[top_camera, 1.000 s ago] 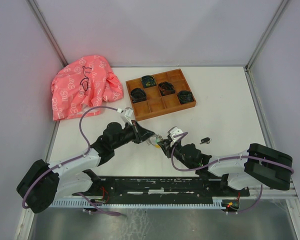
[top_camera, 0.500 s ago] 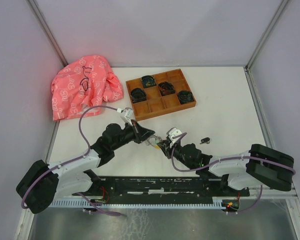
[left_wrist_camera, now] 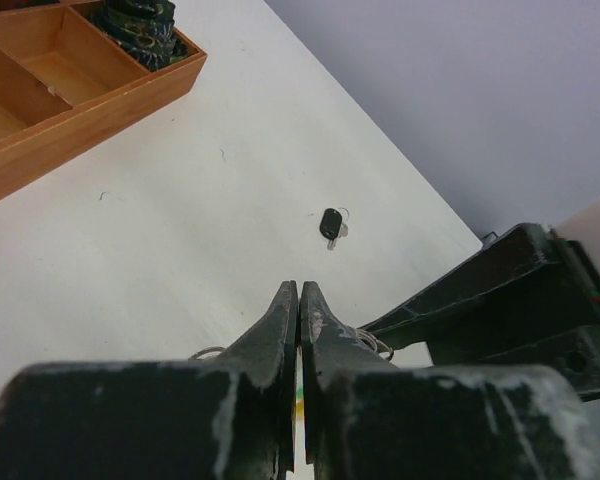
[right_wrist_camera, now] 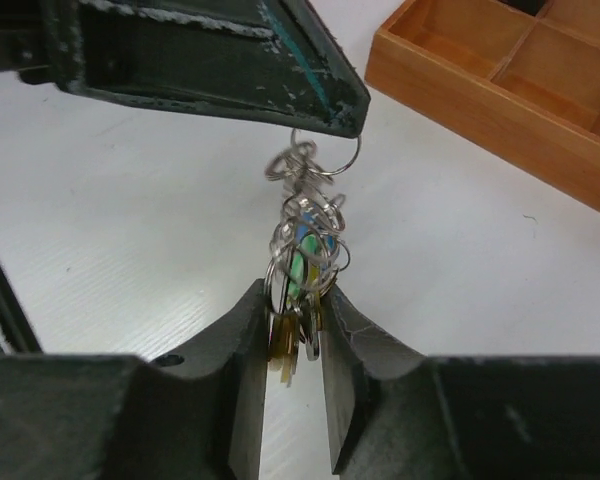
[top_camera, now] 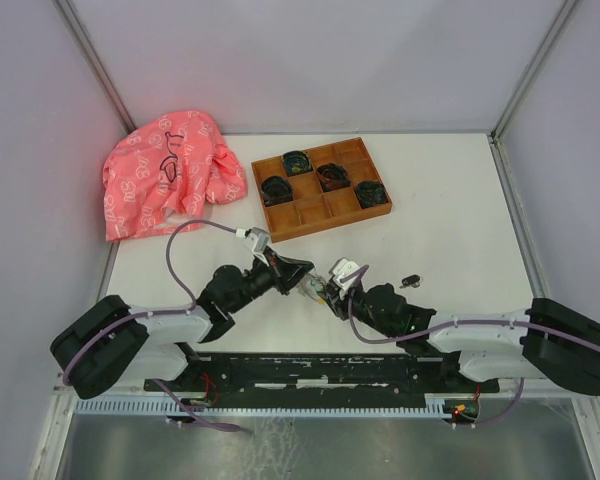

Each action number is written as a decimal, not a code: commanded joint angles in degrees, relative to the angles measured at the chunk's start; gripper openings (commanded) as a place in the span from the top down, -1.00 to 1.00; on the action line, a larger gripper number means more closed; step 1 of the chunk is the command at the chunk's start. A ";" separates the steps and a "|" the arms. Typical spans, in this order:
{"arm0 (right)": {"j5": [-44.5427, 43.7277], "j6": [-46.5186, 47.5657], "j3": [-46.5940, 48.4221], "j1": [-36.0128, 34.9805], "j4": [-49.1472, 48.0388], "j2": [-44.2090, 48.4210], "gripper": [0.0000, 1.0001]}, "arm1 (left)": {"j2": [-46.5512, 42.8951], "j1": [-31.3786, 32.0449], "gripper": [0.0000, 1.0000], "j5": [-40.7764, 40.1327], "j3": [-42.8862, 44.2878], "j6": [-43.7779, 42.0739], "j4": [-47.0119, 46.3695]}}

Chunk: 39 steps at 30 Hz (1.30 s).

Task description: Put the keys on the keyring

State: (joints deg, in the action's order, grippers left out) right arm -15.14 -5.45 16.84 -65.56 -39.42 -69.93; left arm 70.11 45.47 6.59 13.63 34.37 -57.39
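My left gripper (left_wrist_camera: 298, 292) pinches the grey metal keyring (right_wrist_camera: 302, 215) as my right gripper opens around it, mid-threading, I judge; next, fetch the black-headed small key (left_wrist_camera: 330, 224) lying apart.

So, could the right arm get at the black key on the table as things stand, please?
Probably not yet: the black key lies unobstructed on the table beside it, but the right gripper is still opening around the keyring.

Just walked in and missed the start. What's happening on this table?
Both arms meet mid-table over the keyring. The left jaws are pinched shut on its top loop, while the right jaws are opening around the bunch hanging below. The black key lies alone on the table, not yet on the ring.
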 commanded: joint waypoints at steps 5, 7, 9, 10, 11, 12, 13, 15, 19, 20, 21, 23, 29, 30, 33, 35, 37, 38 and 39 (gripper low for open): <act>8.77 7.57 5.62 1.41 24.91 18.87 0.06 | 4.51 0.20 0.95 1.07 -3.89 -10.19 -22.47; 11.18 8.41 7.05 2.96 30.13 22.81 -0.02 | 5.56 0.15 0.95 2.18 -4.39 -10.78 -24.48; 12.83 8.48 8.38 4.51 33.88 25.28 -0.06 | 6.62 0.15 0.95 3.81 -4.44 -11.06 -26.02; 13.31 8.03 8.88 5.03 34.31 25.96 -0.07 | 7.24 0.21 0.95 4.38 -4.50 -11.27 -27.00; 13.63 7.21 8.93 5.65 33.78 26.24 -0.08 | 7.84 0.25 0.95 5.42 -4.75 -11.46 -28.44; 14.14 6.38 9.07 6.36 32.76 26.14 -0.08 | 8.63 0.20 0.95 6.10 -5.01 -11.71 -29.73; 14.84 5.89 9.23 6.97 31.72 25.73 -0.08 | 9.15 0.15 0.95 6.74 -5.21 -11.89 -31.08; 16.31 5.43 9.44 8.36 29.81 24.16 -0.05 | 9.74 0.23 0.95 8.10 -5.45 -12.22 -33.00; 22.84 2.86 8.21 13.81 22.79 20.32 0.03 | 9.79 0.22 0.95 10.65 -5.13 -12.80 -33.46; 24.57 2.13 7.76 15.31 20.73 19.27 0.05 | 9.72 0.17 0.95 11.05 -5.17 -13.01 -33.45; 26.46 1.49 7.31 16.72 18.67 18.28 0.07 | 9.57 0.17 0.95 11.34 -5.23 -13.26 -33.43; 31.37 0.54 6.75 19.12 14.62 16.20 0.12 | 9.35 0.15 0.95 11.67 -5.36 -13.73 -33.48; 42.67 -1.50 6.12 22.74 6.45 11.58 0.20 | 9.21 0.20 0.95 13.68 -5.02 -13.89 -33.43; 44.07 -1.62 6.22 23.02 6.27 11.06 0.21 | 9.18 0.19 0.95 13.78 -5.01 -13.89 -33.56; 46.26 -1.63 6.36 23.26 6.18 9.89 0.23 | 8.95 0.21 0.95 14.20 -4.89 -13.89 -33.58; 45.47 -1.43 6.15 23.35 5.89 9.27 0.24 | 8.90 0.14 0.95 14.67 -4.69 -13.77 -33.55; 44.40 -1.68 5.66 23.33 3.67 8.31 0.27 | 9.05 0.16 0.95 15.23 -4.45 -13.63 -33.57; 44.25 -1.95 5.41 23.37 2.57 7.84 0.29 | 9.08 0.14 0.95 15.40 -4.31 -13.58 -33.66; 44.44 -2.23 5.32 23.33 1.71 7.35 0.30 | 9.23 0.16 0.95 15.65 -4.24 -13.55 -33.73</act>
State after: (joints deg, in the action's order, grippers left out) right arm 27.46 -6.35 22.83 -42.48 -30.48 -61.34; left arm 79.99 45.60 20.12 8.19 23.18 -84.60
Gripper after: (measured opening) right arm 0.360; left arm 0.046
